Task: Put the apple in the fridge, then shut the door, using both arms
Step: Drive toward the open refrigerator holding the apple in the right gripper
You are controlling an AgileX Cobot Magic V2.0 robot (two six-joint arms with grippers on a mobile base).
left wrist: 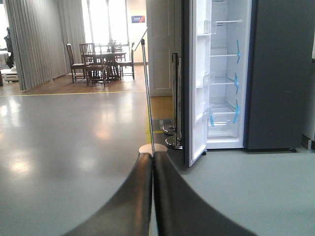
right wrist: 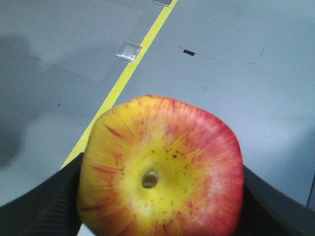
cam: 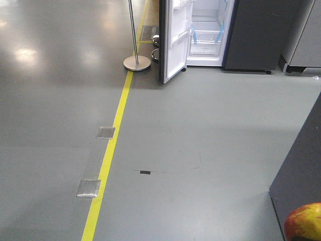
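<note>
**Bring the apple to the open fridge without shaking it loose**

The small round apple, red with a yellow centre [right wrist: 160,167], is gripped between the two black fingers [right wrist: 39,211] of the right hand [right wrist: 160,216], with its stem pit facing the wrist camera. In the front view it shows only at the lower right corner. The left hand [left wrist: 153,160] is clenched on nothing, its fingers pressed flat together. The tall dark grey fridge with a white interior [cam: 251,35] stands well apart across the grey floor [cam: 200,140]. Its door, white inside with clear plastic bins [cam: 175,40], is swung wide to the left.

The step in hand looks like the approach. Head straight for the open compartment, passing to the right of the yellow floor line [cam: 113,150] and the silver pole on its round base [cam: 136,63], which stands near the door's outer edge. A smooth, round fruit can slip under a jolt, so travel gently and leave the grip as it is. Enter level, clear of the door bins, and aim for a white shelf. Place the left arm outside the door's swing, ready to push it shut.
</note>
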